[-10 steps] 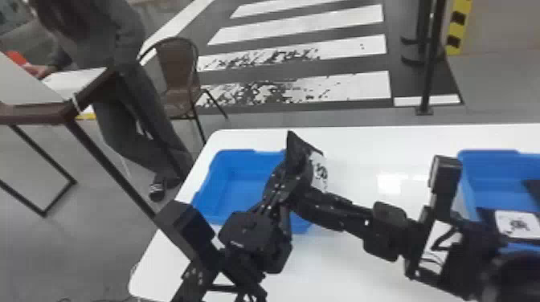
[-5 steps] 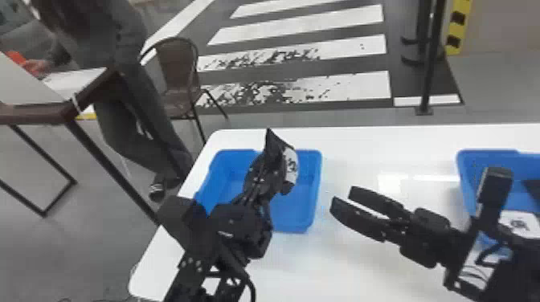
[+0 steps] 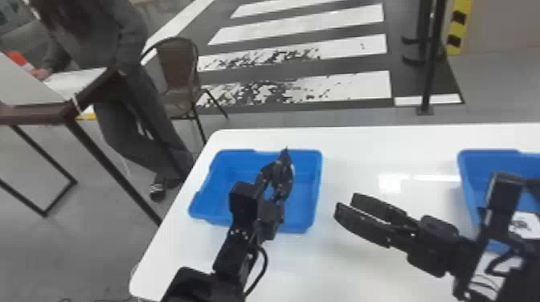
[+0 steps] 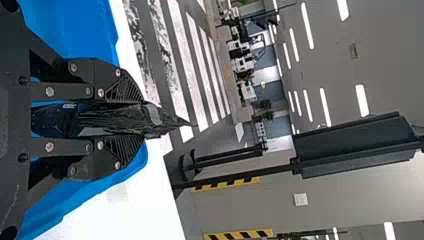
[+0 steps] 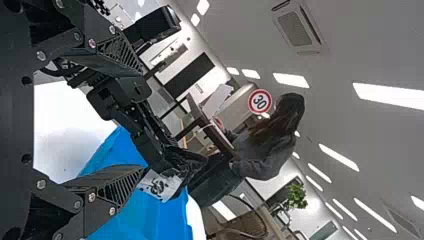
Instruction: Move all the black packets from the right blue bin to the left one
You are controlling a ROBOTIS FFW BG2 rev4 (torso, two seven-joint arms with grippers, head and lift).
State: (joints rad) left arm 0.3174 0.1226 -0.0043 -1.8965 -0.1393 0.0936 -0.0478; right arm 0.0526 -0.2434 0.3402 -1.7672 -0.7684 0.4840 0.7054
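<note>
Over the left blue bin (image 3: 299,217), my left gripper (image 3: 277,176) is shut on a black packet (image 3: 285,157) whose tip points up. In the left wrist view the packet (image 4: 117,120) is squeezed between the fingers of my left gripper (image 4: 142,120). My right gripper (image 3: 344,207) stands open with nothing between its fingers, above the table between the bins; the right wrist view shows my right gripper (image 5: 140,122) with its fingers wide apart. A packet with a white label (image 3: 524,225) lies in the right blue bin (image 3: 468,176), partly behind the right arm.
The white table (image 3: 361,148) carries both bins. A brown chair (image 3: 176,72) and a dark side table (image 3: 44,114) stand beyond its left end. A black post (image 3: 432,68) rises from the floor behind it.
The right gripper was at the packet beside the left one, then drew back to the right and is now apart from it. The left gripper has turned and kept the packet over the left bin.
</note>
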